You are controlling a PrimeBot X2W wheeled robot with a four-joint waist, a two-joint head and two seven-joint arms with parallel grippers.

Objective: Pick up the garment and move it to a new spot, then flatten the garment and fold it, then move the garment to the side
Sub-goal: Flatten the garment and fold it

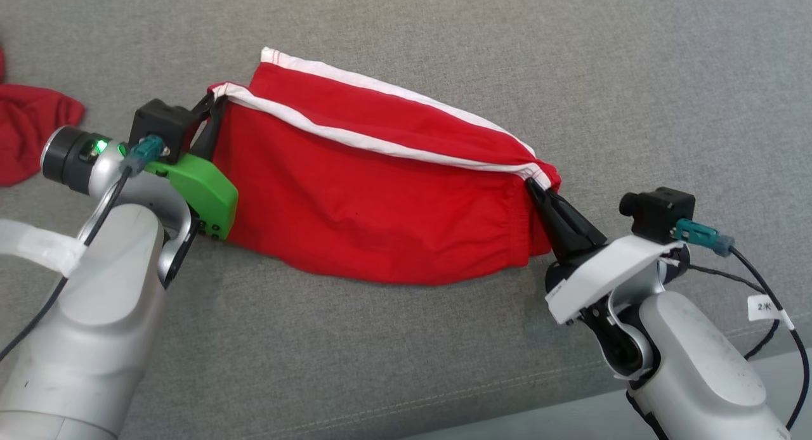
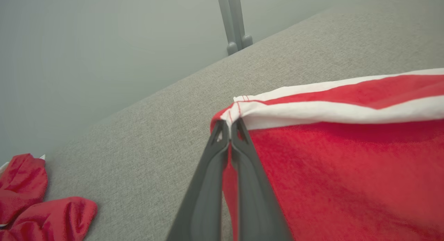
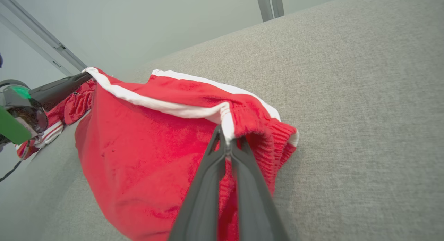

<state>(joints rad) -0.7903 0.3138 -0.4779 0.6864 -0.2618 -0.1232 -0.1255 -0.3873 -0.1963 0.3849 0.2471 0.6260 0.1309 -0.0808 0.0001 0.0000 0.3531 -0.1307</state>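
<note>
The garment (image 1: 374, 199) is red cloth with white trim, stretched between my two grippers above the grey fabric surface. My left gripper (image 1: 212, 107) is shut on its left corner, pinching the white hem (image 2: 230, 117). At the other end, my right gripper (image 1: 536, 186) is shut on the right corner, where the white trim (image 3: 227, 124) bunches at the fingertips. The front layer hangs down and its lower edge touches the surface. A rear layer with its own white edge (image 1: 355, 78) rises behind. In the right wrist view the left gripper's dark fingers (image 3: 59, 88) hold the far corner.
Another red cloth (image 1: 28, 129) lies crumpled at the far left of the grey surface (image 1: 634, 78); in the left wrist view this cloth (image 2: 31, 202) is at the lower left. A grey upright post (image 2: 234, 22) stands beyond the far edge. A pale floor strip (image 1: 571, 421) borders the near edge.
</note>
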